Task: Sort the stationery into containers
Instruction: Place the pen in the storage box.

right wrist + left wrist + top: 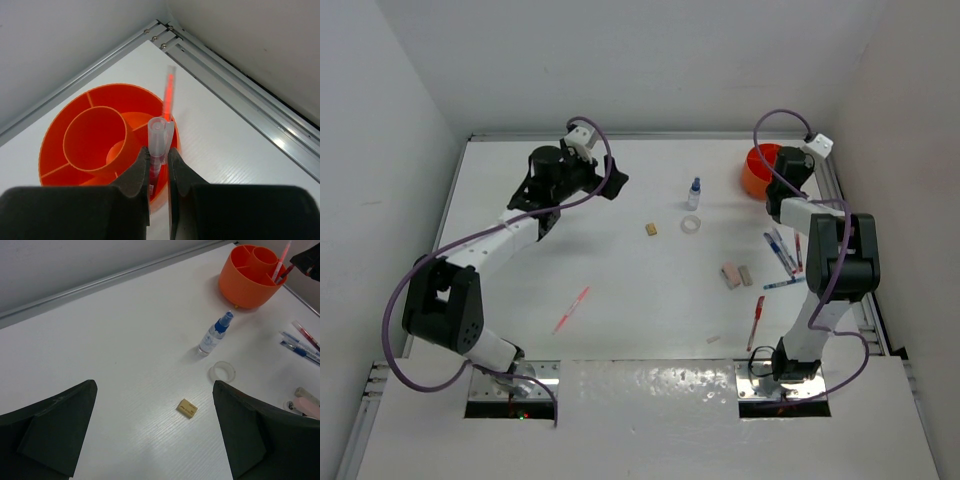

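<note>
The orange tub with inner dividers stands at the far right. My right gripper is shut on a red pen with a clear cap, held upright over the tub's outer compartment. A thin pink pen leans in the tub. My left gripper is open and empty, above the table near a tan eraser. The blue-capped bottle and the tape ring lie beyond it. Pens, two erasers and a pink pen lie on the table.
White walls enclose the table, with a metal rail in the corner just behind the tub. A red pen, a blue pen and a small white piece lie near the right arm's base.
</note>
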Robot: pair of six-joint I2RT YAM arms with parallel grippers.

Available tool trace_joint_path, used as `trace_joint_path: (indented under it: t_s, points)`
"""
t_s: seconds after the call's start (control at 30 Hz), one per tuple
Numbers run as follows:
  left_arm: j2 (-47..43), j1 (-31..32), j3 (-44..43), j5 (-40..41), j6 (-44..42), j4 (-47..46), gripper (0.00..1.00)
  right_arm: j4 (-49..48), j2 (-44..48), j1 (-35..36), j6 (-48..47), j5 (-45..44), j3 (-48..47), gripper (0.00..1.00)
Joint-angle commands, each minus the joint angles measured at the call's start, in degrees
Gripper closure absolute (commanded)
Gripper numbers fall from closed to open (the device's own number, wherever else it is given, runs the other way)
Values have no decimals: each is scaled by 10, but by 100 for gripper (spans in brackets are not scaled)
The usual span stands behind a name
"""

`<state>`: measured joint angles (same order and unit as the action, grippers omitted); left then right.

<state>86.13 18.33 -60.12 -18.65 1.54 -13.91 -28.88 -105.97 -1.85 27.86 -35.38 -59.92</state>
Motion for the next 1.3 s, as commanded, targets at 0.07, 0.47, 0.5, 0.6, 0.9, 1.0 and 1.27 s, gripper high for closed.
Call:
trace_joint_path:
  t_s: [0.07, 0.47, 0.5, 0.6, 0.9, 1.0, 1.27]
  points:
    - [0, -10, -26, -16, -7, -24, 1, -17, -6, -15, 17, 17, -8, 100]
    - [-6, -15, -18, -28, -6, -35, 1, 32, -18, -36, 26, 70, -29, 75]
    - [-7, -16, -18, -29, -6, -36, 1, 34, -17, -38, 26, 72, -29, 74]
    - [-10, -17, -14, -31, -4, -40, 1, 35, -14, -44, 21, 93, -33, 66]
    - [-20, -20, -3, -44, -3, -45, 1, 70, 5, -52, -14, 133, -50, 49]
    - [-26, -21, 1, -43, -9, -38, 1, 109, 23, -40, -40, 139, -59, 36]
    - [-106, -37, 33, 70, -132, 190, 2, 222, 124, 1, -47, 70, -9, 1]
